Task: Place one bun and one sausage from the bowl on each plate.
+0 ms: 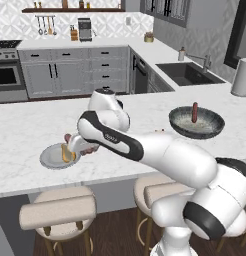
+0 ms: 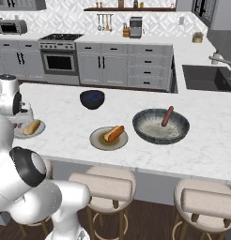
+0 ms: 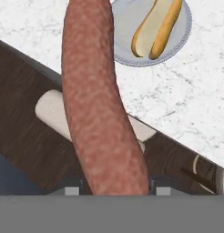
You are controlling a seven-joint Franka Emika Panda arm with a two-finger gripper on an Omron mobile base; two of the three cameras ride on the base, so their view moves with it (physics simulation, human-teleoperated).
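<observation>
Fingers (image 3: pixel 114 190) clamped on the near end of a long reddish-brown sausage (image 3: pixel 98 100), held above the plain light grey round plate (image 3: pixel 127 27) that already carries a split tan bun (image 3: pixel 155 28) on the white marble table (image 3: pixel 177 100). Sausage judged light, soft, smooth-skinned and apt to swing; a mid-length grip would steady it. No legible writing or brands, near or far.

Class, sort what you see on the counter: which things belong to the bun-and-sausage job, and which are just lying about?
Job: bowl with a sausage; tan plate with bun; grey plate with bun; held sausage in pincer.

Lying about: dark bowl; paper towel roll; stools.
</observation>
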